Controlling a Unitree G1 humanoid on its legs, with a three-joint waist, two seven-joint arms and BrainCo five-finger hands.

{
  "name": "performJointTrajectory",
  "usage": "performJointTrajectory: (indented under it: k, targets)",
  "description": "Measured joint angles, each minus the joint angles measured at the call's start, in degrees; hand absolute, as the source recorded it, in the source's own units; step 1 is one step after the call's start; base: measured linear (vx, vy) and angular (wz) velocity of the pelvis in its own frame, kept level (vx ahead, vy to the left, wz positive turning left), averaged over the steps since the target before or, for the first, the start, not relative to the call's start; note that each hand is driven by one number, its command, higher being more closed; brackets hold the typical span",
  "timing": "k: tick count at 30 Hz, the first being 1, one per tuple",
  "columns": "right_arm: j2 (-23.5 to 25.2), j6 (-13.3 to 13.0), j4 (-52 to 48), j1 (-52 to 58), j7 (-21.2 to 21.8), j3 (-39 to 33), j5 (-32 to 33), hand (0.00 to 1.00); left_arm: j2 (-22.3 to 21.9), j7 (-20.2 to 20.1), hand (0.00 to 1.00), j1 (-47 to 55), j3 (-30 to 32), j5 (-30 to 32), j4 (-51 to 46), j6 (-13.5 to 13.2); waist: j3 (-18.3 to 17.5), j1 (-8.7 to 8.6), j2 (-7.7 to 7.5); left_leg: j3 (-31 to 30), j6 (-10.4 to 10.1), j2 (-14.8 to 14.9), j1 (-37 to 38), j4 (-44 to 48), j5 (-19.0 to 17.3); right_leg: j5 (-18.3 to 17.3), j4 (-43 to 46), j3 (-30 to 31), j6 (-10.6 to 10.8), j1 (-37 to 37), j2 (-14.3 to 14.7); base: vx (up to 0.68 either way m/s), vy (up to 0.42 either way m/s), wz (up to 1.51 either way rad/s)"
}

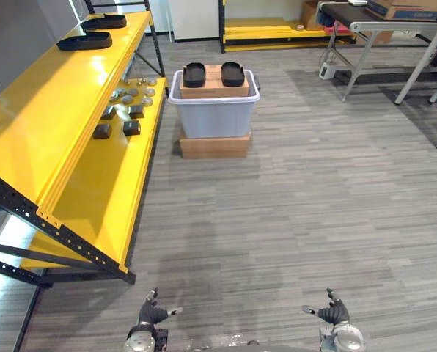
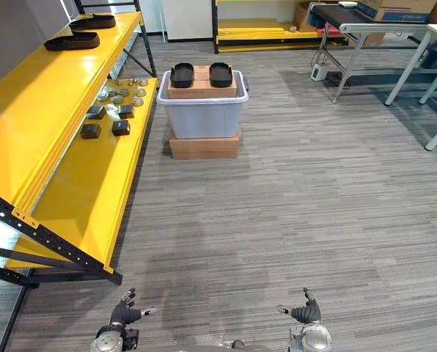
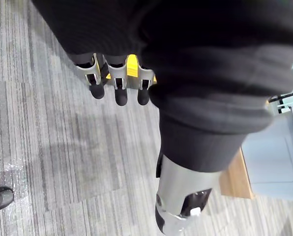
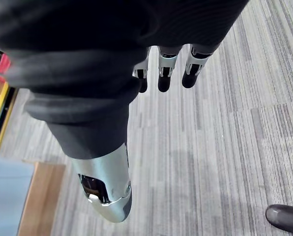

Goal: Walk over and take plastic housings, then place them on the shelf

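My left hand (image 1: 152, 317) and right hand (image 1: 333, 314) hang open, fingers relaxed, holding nothing. Two black plastic housings (image 1: 194, 74) lie well apart from them at twelve o'clock, on a cardboard box (image 1: 213, 90) in the grey tub (image 1: 215, 117).

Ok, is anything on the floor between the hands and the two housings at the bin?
Nothing visible. Bare carpet runs from the left hand and right hand to the bin, where both housings lie on a box. The shelf stands just left of the bin, with nothing between.
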Motion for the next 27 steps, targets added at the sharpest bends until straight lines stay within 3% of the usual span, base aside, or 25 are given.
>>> performJointTrajectory:
  k: [21,27]
  targets:
    - [0.0,0.1,0.2,-0.6,0.0,-0.8,1.8,0.0,0.0,0.1,0.0,0.0,0.3,-0.1,-0.2,0.1,0.1,0.08,0.15,0.0,0.0,0.1,-0.2,-0.5,0.0,0.9,-1.8,-0.4,0.3,0.6,0.2,-0.02,-0.013,0.0]
    - [0.0,0.1,-1.0,-0.6,-0.1,-2.3,1.8,0.0,0.0,0.1,0.0,1.1,0.6,-0.2,-4.0,0.1,0.3,0.07,0.16,0.0,0.2,0.0,-1.0,-0.8,0.1,0.8,-1.8,-0.4,0.4,-0.3,0.1,-0.01,-0.004,0.0]
